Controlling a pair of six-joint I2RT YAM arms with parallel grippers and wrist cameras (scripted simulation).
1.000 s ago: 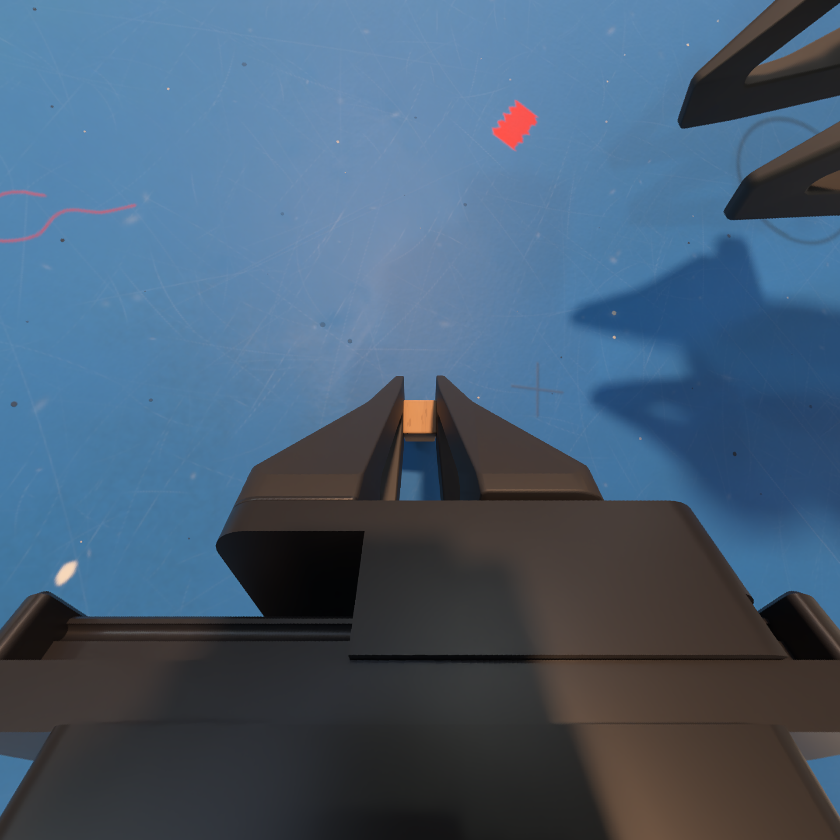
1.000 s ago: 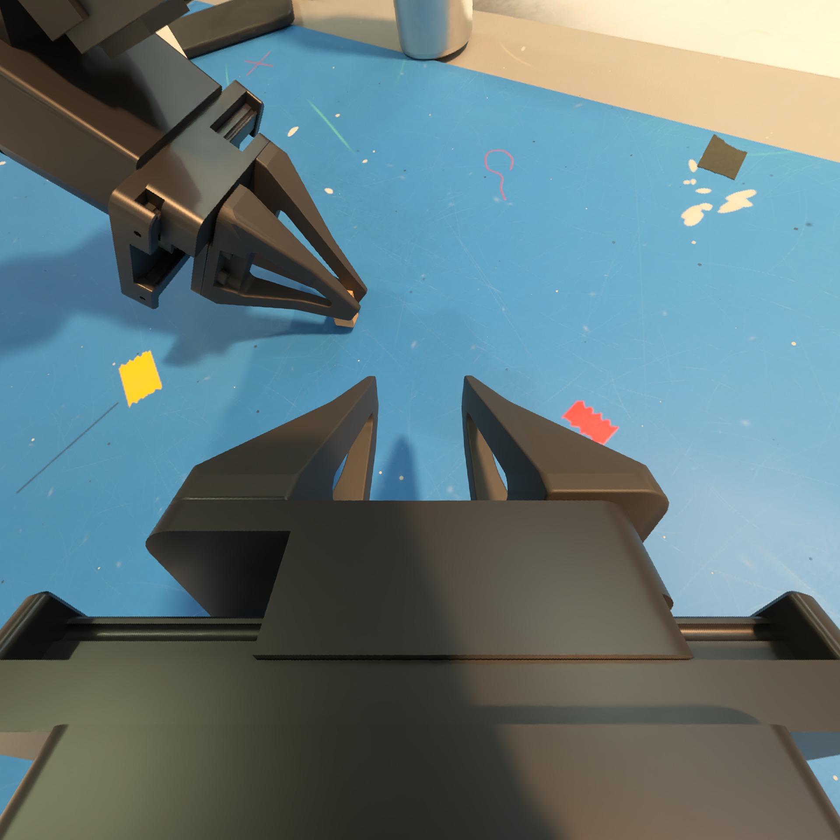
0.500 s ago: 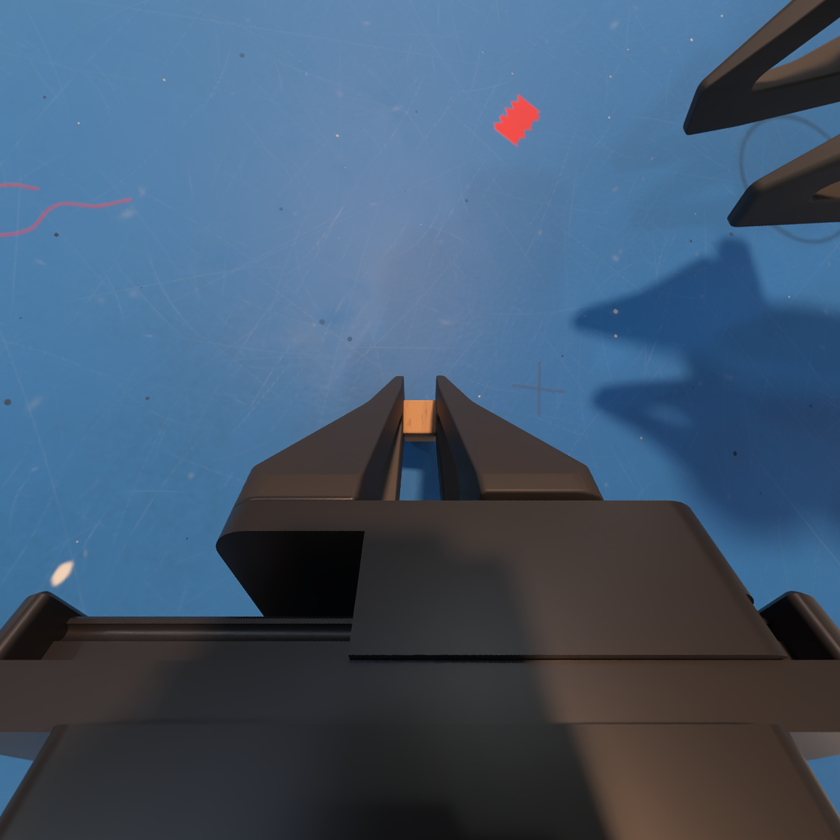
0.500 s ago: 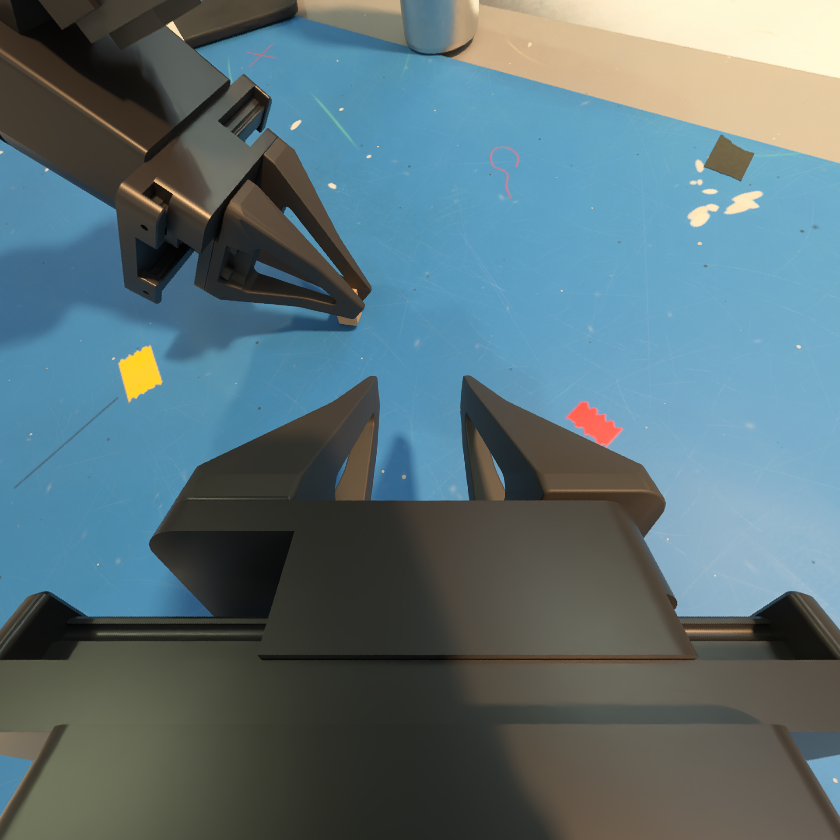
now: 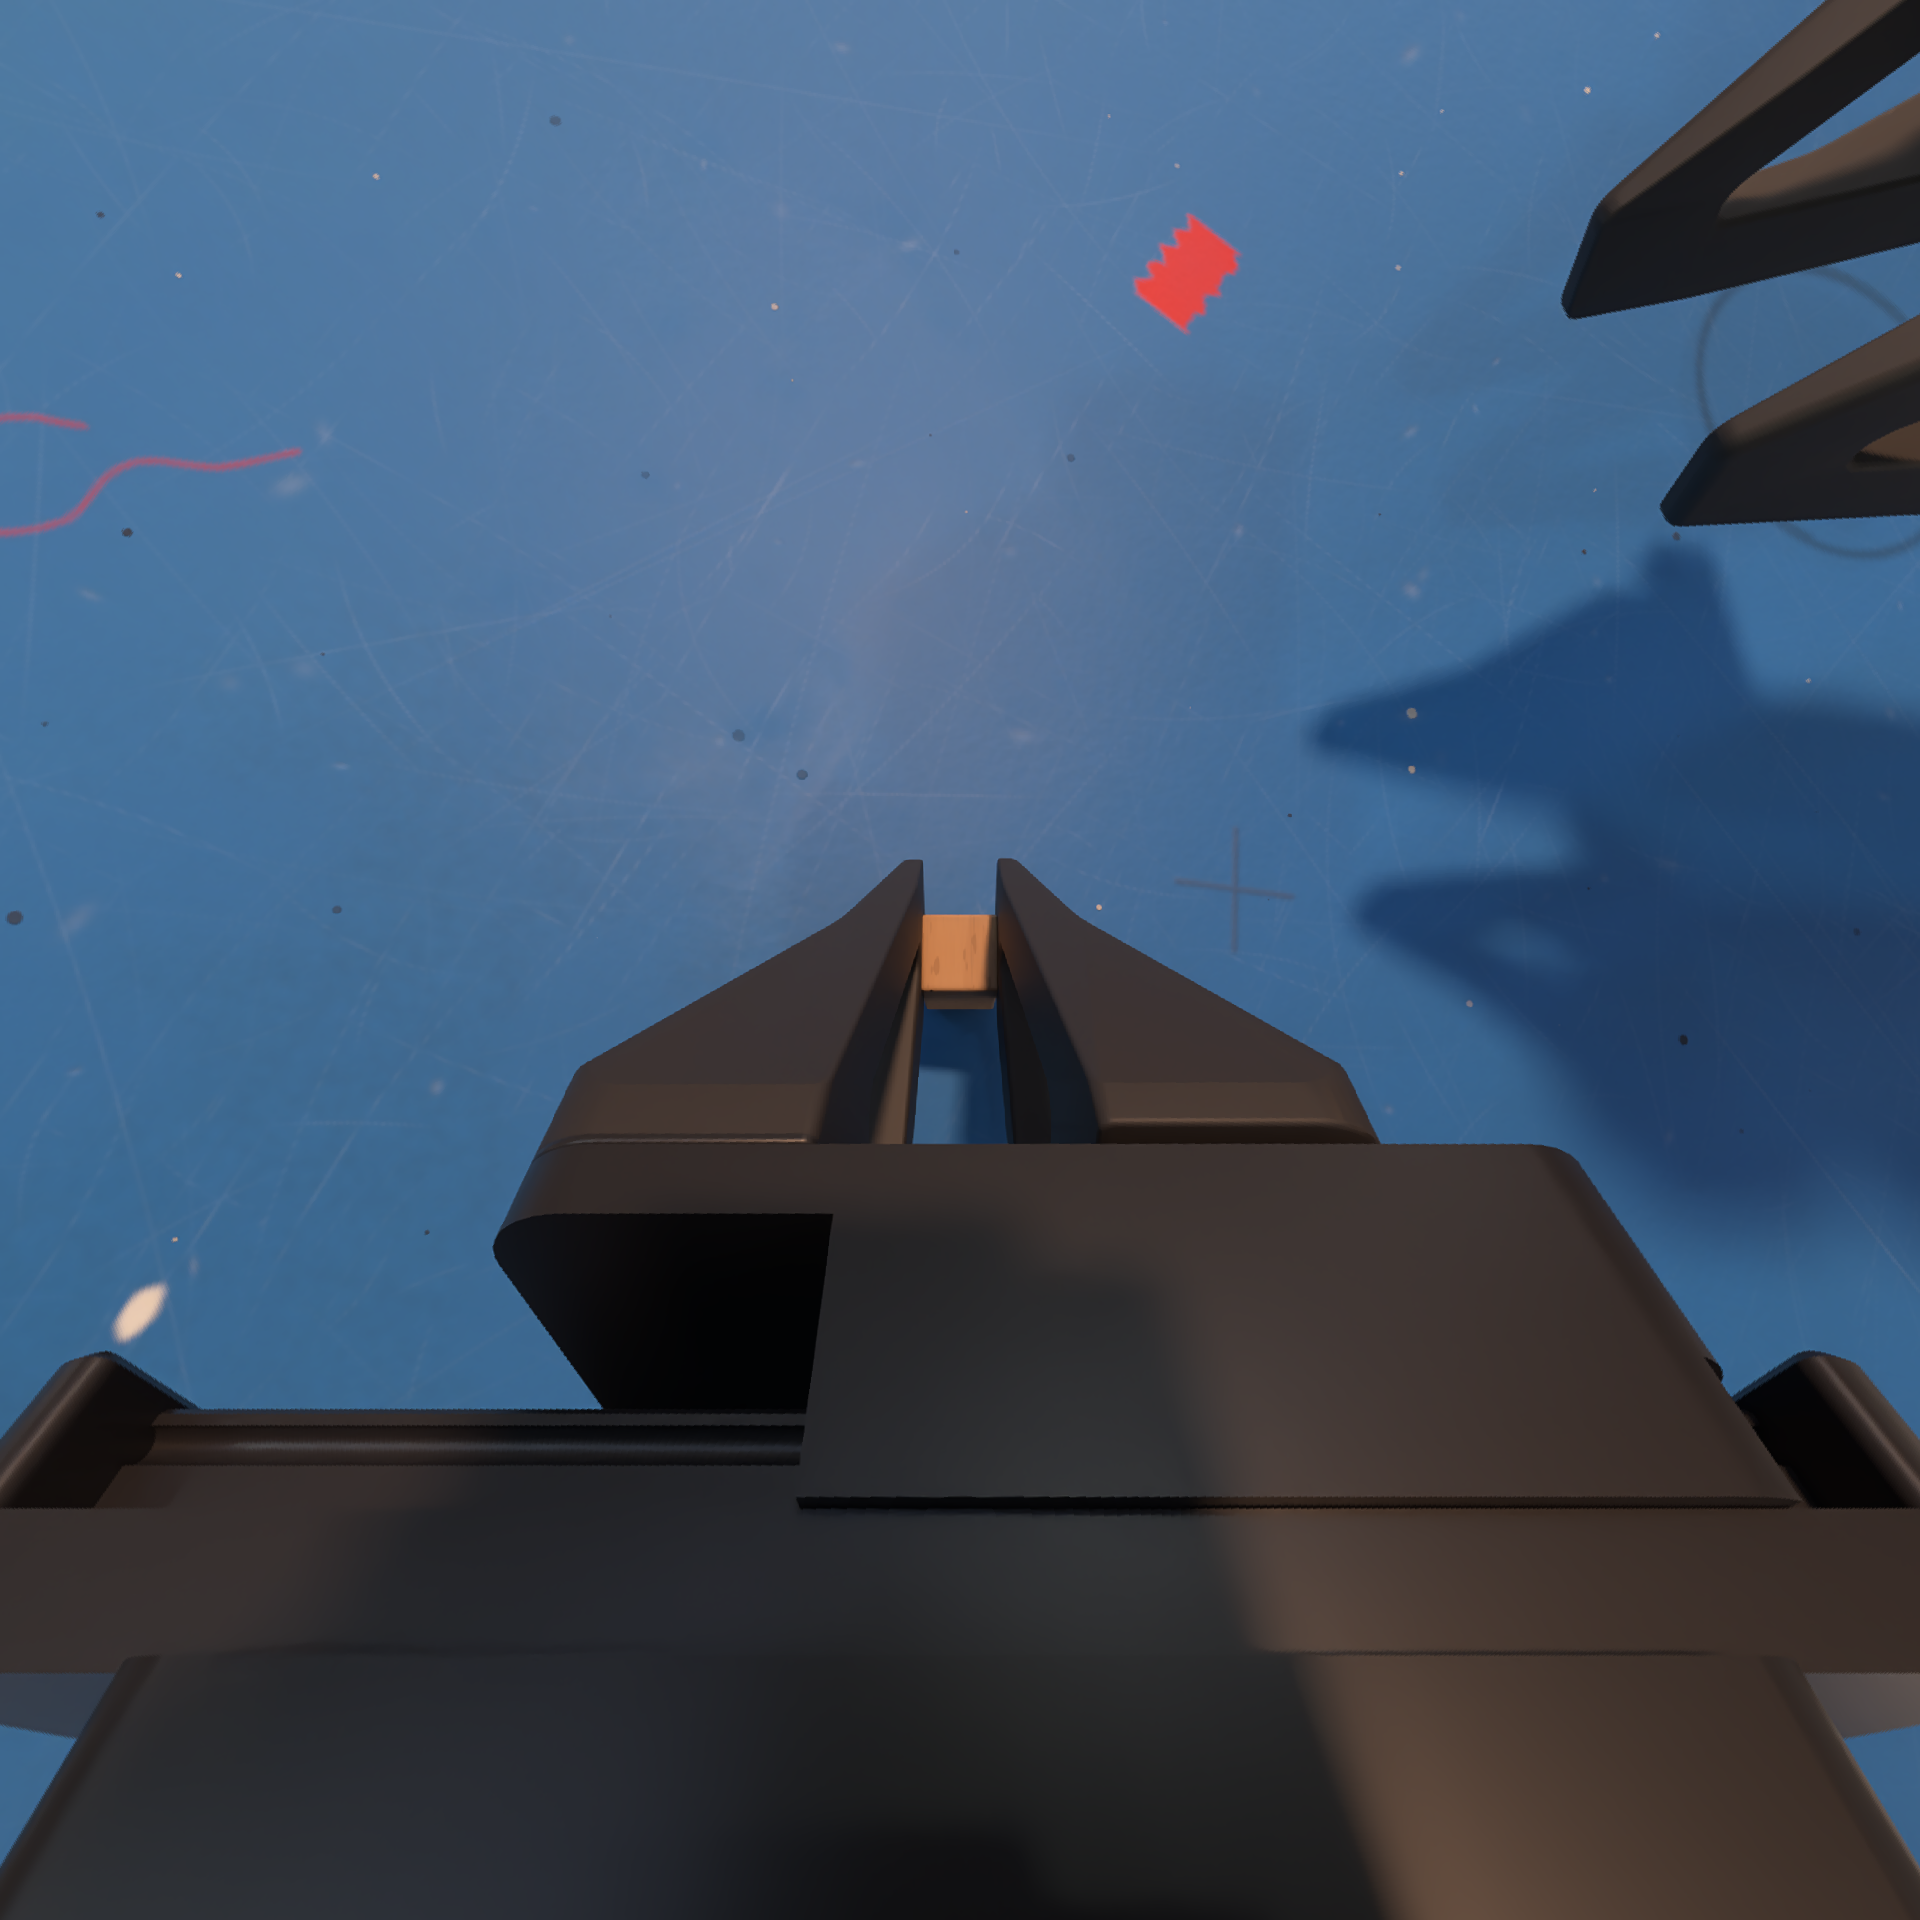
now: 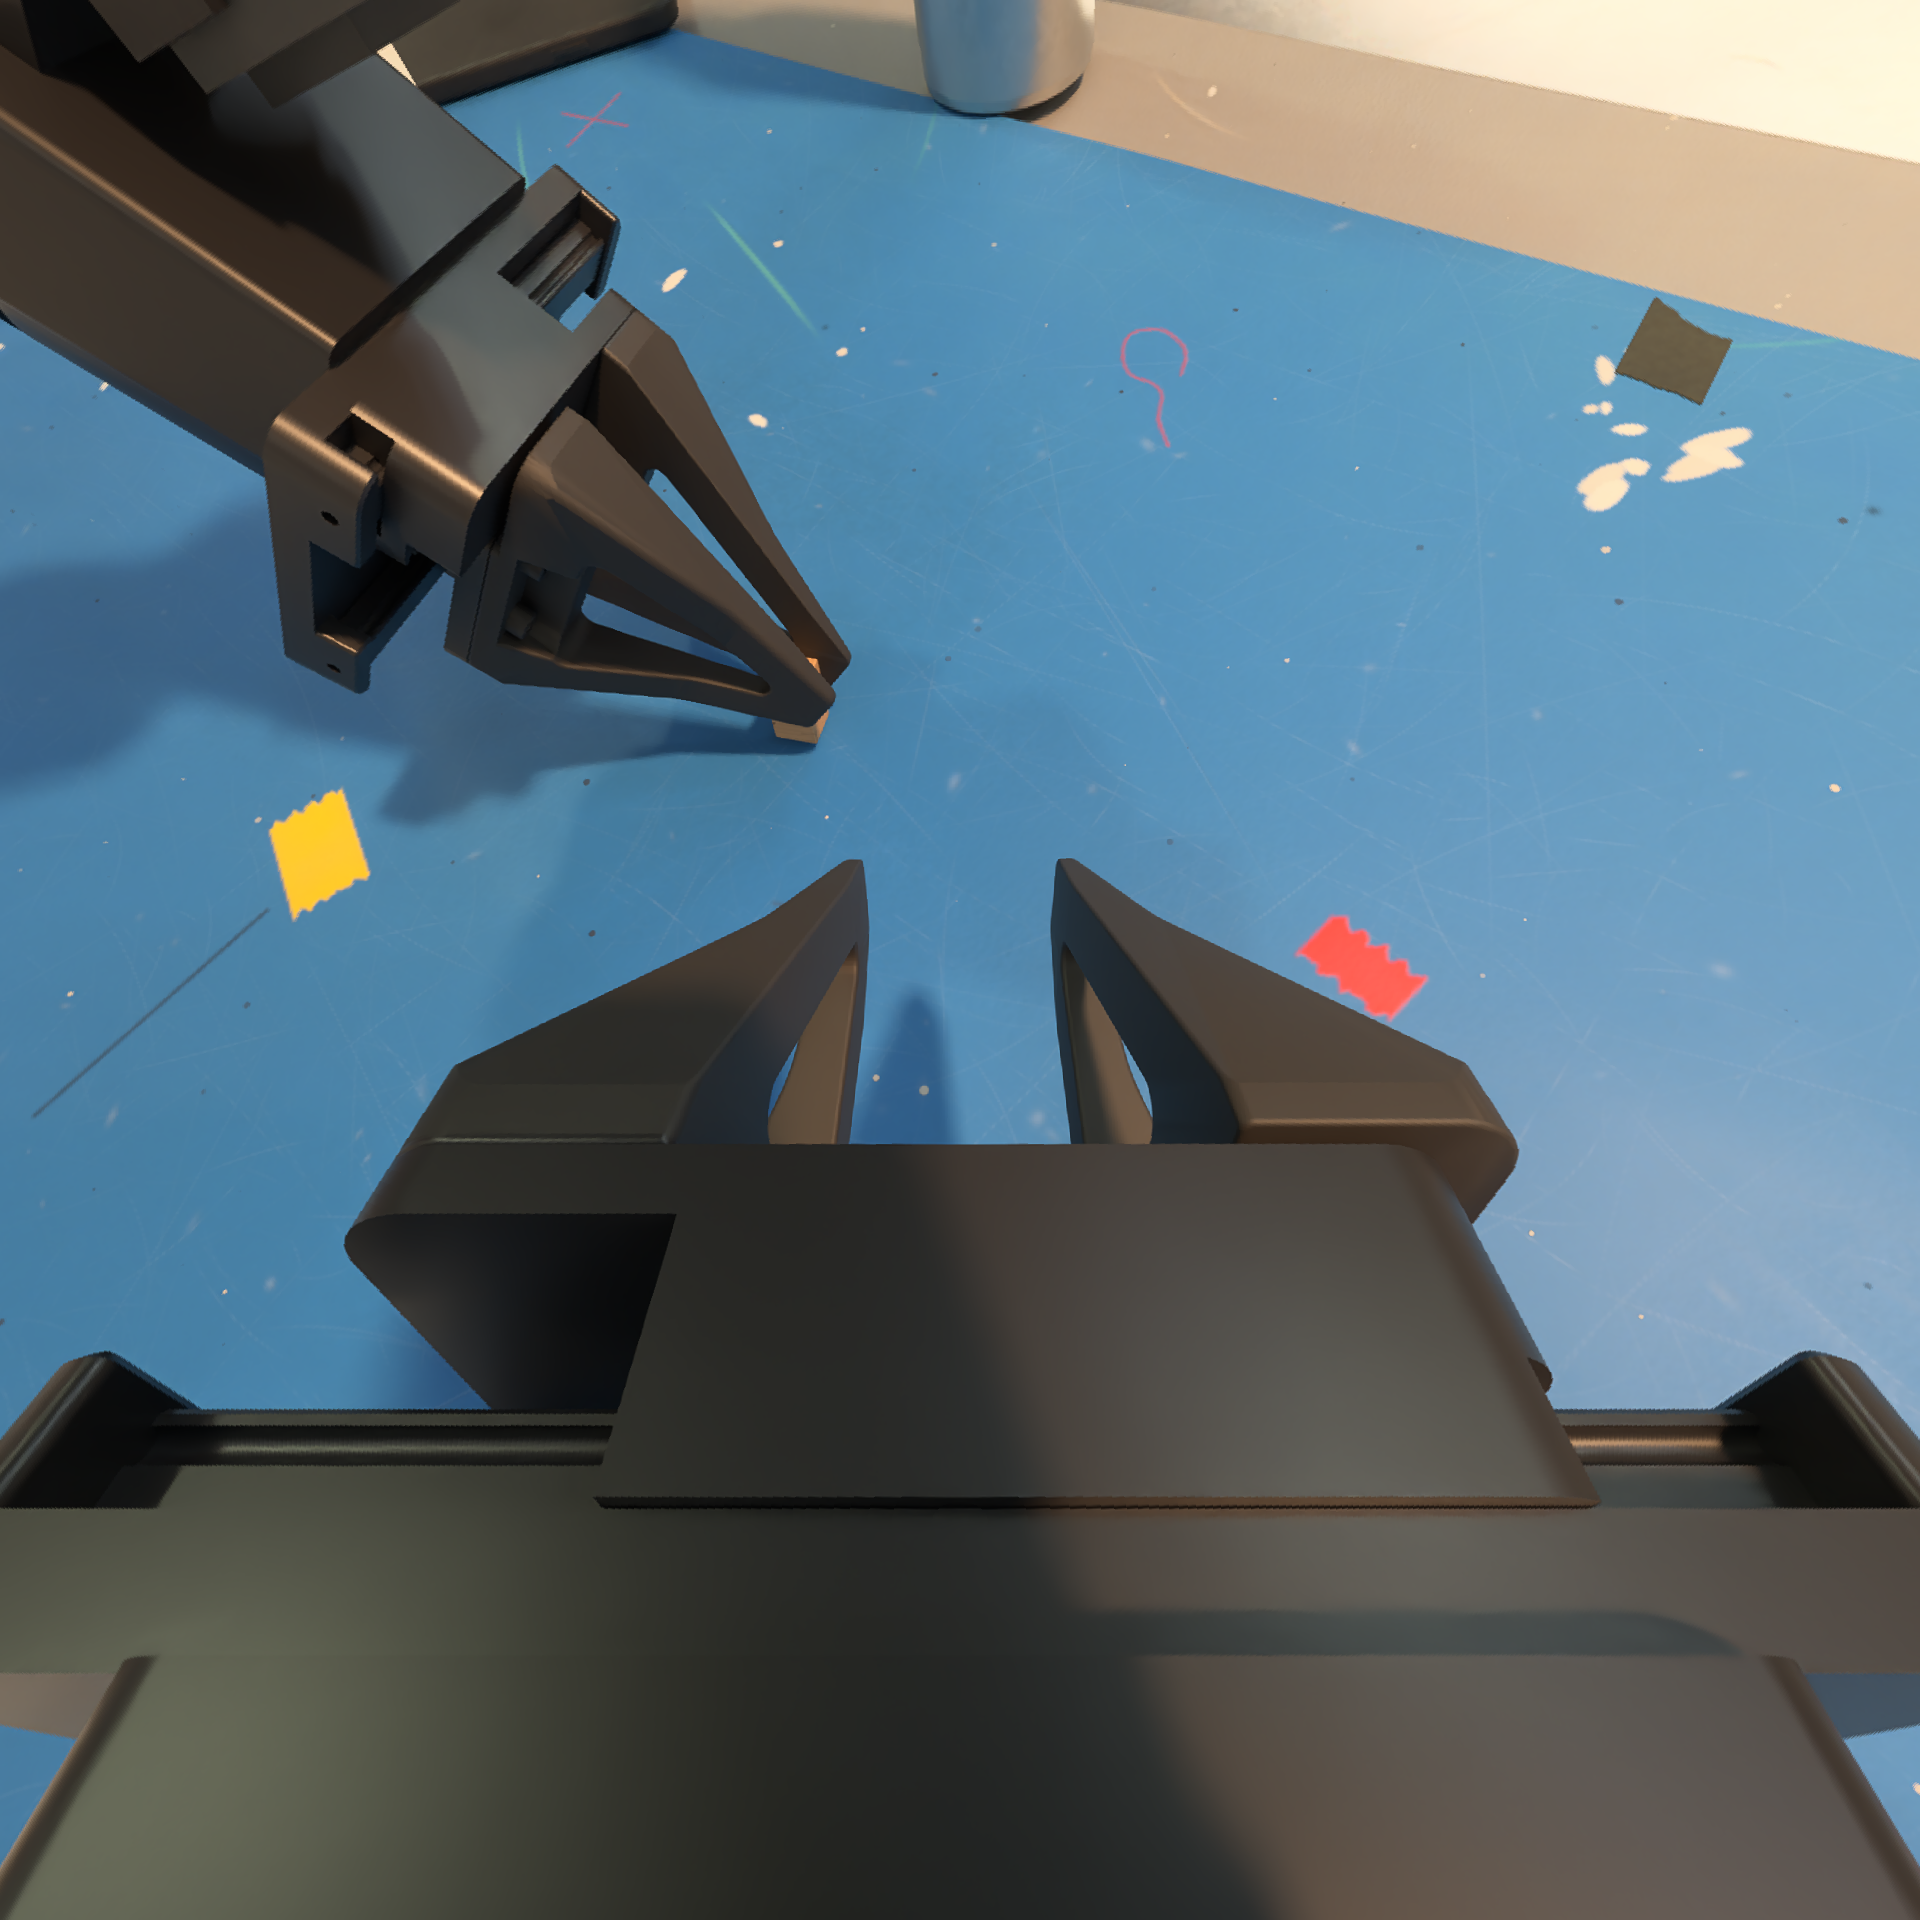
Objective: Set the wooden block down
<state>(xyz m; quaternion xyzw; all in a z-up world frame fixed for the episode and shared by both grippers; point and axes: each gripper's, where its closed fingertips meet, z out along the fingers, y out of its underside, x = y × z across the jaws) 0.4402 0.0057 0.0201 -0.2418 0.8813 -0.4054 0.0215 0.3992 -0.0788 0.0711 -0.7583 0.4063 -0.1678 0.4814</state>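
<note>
Blue and scratched, the table (image 6: 1351,665) carries paint flecks and scraps of tape under both arms. At its centre the left gripper (image 5: 959,883) is clamped on the wooden block (image 5: 957,952), its two fingers pressed against the block's left and right sides just behind their tips. From the left wrist view only a small, nearly square tan face shows between the fingers, so the block's long axis cannot be told. In the right wrist view the left gripper (image 6: 821,686) slopes down to the table, and the block (image 6: 798,730) peeks out below the fingertips, at or just above the surface; contact cannot be told. Near it, the right gripper (image 6: 958,878) hovers with its fingers apart and nothing between them, pointing roughly toward the block. Just beside its right finger lies a red tape scrap (image 6: 1361,964); a yellow tape scrap (image 6: 318,852) lies off to its left. Farther out, a dark square patch (image 6: 1675,349) sits near the table's edge, and a metal cylinder (image 6: 1003,52) stands at the far border.
</note>
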